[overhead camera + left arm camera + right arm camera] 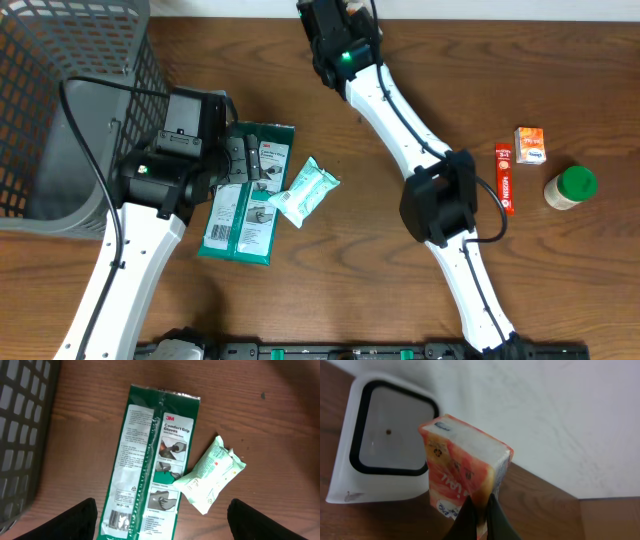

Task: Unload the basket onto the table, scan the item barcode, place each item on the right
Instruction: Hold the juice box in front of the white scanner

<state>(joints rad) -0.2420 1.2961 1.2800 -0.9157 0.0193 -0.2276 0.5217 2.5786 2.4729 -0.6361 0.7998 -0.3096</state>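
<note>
My right gripper point(481, 504) has its dark fingers point(469, 512) pressed together on the lower edge of a small orange-and-white soft plastic packet. That is the item to be scanned, and it is pinched firmly and held upright. It sits up at the far edge of the table, directly in front of the white plastic barcode scanner with the black-framed window point(390, 435). The packet covers the window's right side, though I cannot tell whether it touches the scanner. I also cannot tell which face carries the barcode.

My left gripper point(162, 505) is spread wide and holds nothing. Its two black fingers point(75, 522) hang above the table on either side of a long green plastic packet of gloves point(150, 460). A pale green soft wipes pack point(212, 475) lies against the packet's right edge, overlapping it slightly.

For room, the grey mesh plastic basket point(60, 60) stands close on the left arm's outer side (tight there). Bare brown wooden table point(330, 290) lies between the two arms. Well off to the right sit a red narrow box point(505, 178), a small orange-and-white box point(530, 144) and a green-lidded jar point(571, 187). All three are clear of both arms.
</note>
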